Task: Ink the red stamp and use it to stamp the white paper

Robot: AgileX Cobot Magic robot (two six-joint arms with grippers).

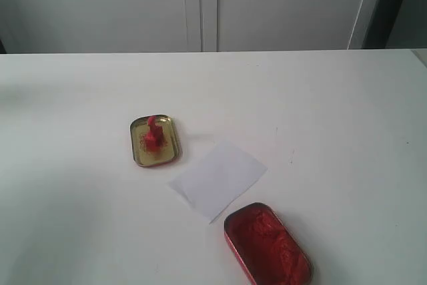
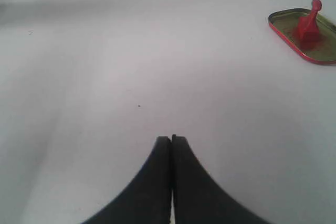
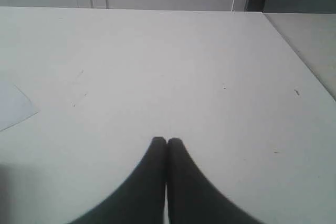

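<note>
No legible text or labels anywhere.

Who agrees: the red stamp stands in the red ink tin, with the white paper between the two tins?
Wrong tin: the exterior view shows the red stamp standing in the gold tin. The white paper does lie between the two tins.

A plain white table (image 1: pixel 333 98) carries three things, all lying flat: a small gold tin (image 1: pixel 170 143) with red smudges inside, left of the middle, the white paper (image 1: pixel 217 179) set askew just beside that tin on its near right, and a larger oblong tin of red ink paste (image 1: pixel 226 228), cut off by the near edge of the exterior view. The paper's near corner comes close to this red tin's rim, with a thin strip of bare table between them
</note>
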